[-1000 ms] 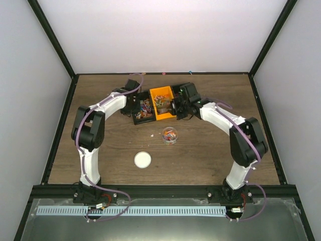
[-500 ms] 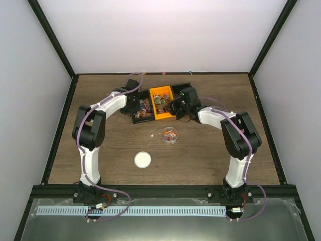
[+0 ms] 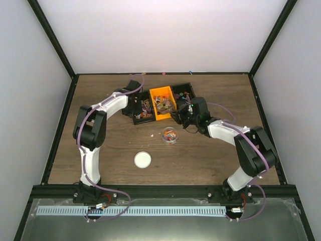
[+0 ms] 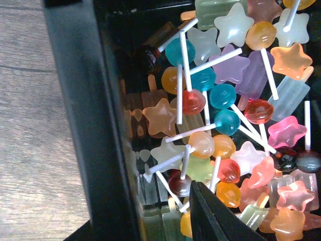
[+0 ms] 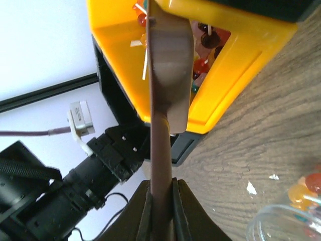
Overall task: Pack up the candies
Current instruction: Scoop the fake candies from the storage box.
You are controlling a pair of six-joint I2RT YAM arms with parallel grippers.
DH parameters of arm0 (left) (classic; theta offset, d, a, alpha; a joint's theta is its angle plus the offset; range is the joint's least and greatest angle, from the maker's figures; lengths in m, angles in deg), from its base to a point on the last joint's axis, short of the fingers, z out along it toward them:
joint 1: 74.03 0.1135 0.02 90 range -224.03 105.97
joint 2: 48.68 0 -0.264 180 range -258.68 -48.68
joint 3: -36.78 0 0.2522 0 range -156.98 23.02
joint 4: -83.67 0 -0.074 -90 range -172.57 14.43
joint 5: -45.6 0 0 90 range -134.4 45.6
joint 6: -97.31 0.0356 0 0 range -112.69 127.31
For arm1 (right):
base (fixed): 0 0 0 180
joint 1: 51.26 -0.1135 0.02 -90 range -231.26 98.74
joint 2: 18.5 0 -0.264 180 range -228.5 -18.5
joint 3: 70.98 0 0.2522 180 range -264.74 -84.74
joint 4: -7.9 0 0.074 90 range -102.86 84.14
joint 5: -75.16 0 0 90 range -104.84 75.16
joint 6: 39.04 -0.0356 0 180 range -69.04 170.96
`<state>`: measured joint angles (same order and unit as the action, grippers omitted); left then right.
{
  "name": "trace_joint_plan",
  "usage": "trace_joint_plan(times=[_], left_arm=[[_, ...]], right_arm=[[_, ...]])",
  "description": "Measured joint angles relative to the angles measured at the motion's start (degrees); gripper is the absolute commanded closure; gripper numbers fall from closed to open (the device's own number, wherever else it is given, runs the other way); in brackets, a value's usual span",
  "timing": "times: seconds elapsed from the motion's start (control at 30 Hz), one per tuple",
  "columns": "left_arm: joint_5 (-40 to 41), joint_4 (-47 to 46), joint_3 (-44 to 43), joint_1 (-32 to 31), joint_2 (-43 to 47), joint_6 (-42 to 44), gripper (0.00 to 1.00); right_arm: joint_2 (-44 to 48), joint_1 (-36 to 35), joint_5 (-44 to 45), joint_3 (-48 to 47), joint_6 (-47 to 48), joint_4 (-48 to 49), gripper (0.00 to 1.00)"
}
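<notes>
Small mixed-colour candies [image 4: 220,100] on white sticks fill the black bin [image 3: 143,108]. More lie in the orange bin [image 3: 161,95] and in the small clear jar [image 3: 169,135]. My left gripper [image 4: 138,216] is open, with its jaws either side of the black bin's left wall [image 4: 95,125]; one dark finger [image 4: 215,216] reaches in among the candies. My right gripper [image 5: 161,183] is shut on the handle of the brown scoop [image 5: 170,65]. The scoop's head lies roughly level in the orange bin's near half. The jar's rim [image 5: 291,221] shows at the lower right.
A white lid [image 3: 142,159] lies on the table in front of the jar. Small crumbs [image 5: 251,188] lie on the wood between the orange bin and the jar. Another black bin [image 3: 183,90] stands right of the orange one.
My right arm has drawn the scoop back within the orange bin toward its near rim, and the arm has swung right. The left arm has barely moved.
</notes>
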<state>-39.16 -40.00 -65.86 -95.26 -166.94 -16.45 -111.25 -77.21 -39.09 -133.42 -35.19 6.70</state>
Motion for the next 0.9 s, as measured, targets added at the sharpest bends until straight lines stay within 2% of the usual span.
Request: trace_joint_plan(times=[0.23, 0.47, 0.9], left_arm=[[-0.5, 0.2, 0.0, 0.0, 0.0, 0.0, 0.64], [-0.9, 0.3, 0.0, 0.0, 1.4, 0.0, 0.64], [-1.4, 0.3, 0.0, 0.1, 3.2, 0.0, 0.61]], right_arm=[[6.3, 0.0, 0.0, 7.2, 1.1, 2.7, 0.99], [10.3, 0.8, -0.9, 14.9, 1.7, 10.2, 0.99], [18.4, 2.2, -3.2, 21.5, 4.6, 17.6, 0.99]])
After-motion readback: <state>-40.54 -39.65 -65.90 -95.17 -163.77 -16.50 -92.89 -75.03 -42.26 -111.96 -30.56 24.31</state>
